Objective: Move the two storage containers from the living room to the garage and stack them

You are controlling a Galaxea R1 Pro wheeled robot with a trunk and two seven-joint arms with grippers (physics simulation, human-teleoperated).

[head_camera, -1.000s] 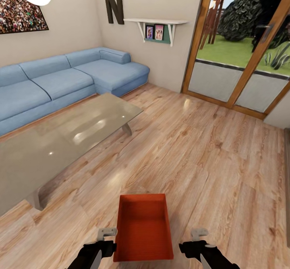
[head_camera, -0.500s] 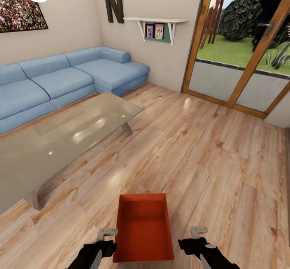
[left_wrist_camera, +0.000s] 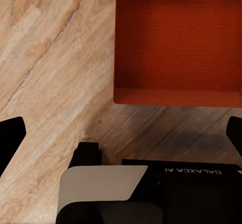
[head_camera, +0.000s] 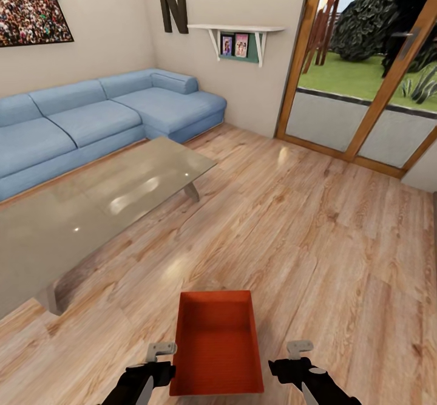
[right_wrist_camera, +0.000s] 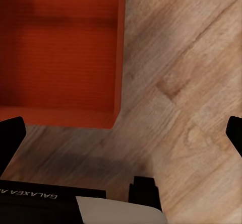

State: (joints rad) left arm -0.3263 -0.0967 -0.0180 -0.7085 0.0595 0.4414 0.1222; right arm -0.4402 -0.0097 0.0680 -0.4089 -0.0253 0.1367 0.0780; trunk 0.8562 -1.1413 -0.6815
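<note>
Flanking: left gripper (head_camera: 162, 351) and right gripper (head_camera: 300, 350), both spread wide and empty, either side of one storage container (head_camera: 216, 344).
Container: on the wood floor (head_camera: 315, 235) at 12 o'clock, close in, between the arms.
Axis: long side runs 6 to 12; neither arm clearly nearer.
Beyond: grey table (head_camera: 79, 211) at 10, blue sofa (head_camera: 91, 119) at 11.

Bright daylight — soft, slightly blurred
</note>
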